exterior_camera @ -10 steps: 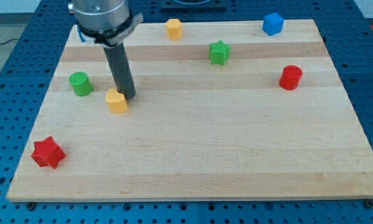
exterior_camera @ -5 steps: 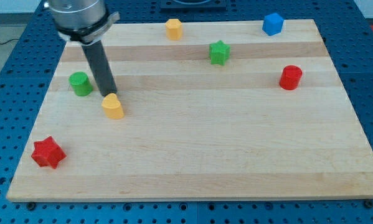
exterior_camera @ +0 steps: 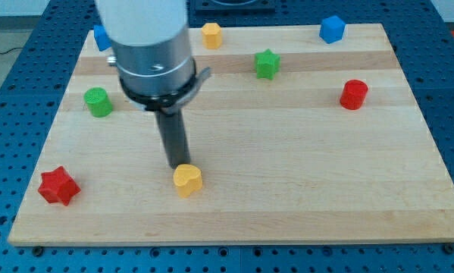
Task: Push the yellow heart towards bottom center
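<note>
red star: closest thing to the view's bottom, sitting down in the bottom left corner of the worktop, well apart from everything else

yellow heart: low on the board, a bit left of the middle, lying flat on the wood

my tip: end of the dark rod, right up against the heart's upper left edge, looks like it's touching or as good as

tool: honestly there's no jaws or anything that could spread or pinch here, it's just a straight rod, so nothing to say on that front, it holds nothing and only butts against the heart

arm body: big silver cylinder with a dark collar, fills the upper left middle of the view and hides the board behind it

green cylinder: on the view's left, midway up, well apart from the rod

red cylinder: over on the view's right at about the same height as the green one

green star: further up, right of centre, all by itself

blue block: top left, partly tucked behind the arm, can't make out the shape

orange block: at the top edge just right of the arm, kind of hexagon-ish

blue cube: top right corner area, farthest back along with the orange one
</note>
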You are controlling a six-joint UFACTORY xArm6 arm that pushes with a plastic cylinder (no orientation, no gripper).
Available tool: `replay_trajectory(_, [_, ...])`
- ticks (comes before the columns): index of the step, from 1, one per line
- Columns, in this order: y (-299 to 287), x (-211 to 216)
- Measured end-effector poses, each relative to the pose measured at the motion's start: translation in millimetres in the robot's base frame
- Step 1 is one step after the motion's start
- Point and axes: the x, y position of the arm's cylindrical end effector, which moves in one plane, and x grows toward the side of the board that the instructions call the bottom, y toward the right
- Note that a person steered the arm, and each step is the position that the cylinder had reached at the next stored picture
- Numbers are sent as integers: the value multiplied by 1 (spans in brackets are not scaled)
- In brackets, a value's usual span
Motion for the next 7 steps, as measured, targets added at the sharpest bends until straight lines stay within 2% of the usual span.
replay_trajectory(1, [-41,30])
replay_trajectory(2, [-33,55])
replay_trajectory(4, [42,56])
replay_trajectory(6, [11,47])
replay_trajectory(7, [11,22])
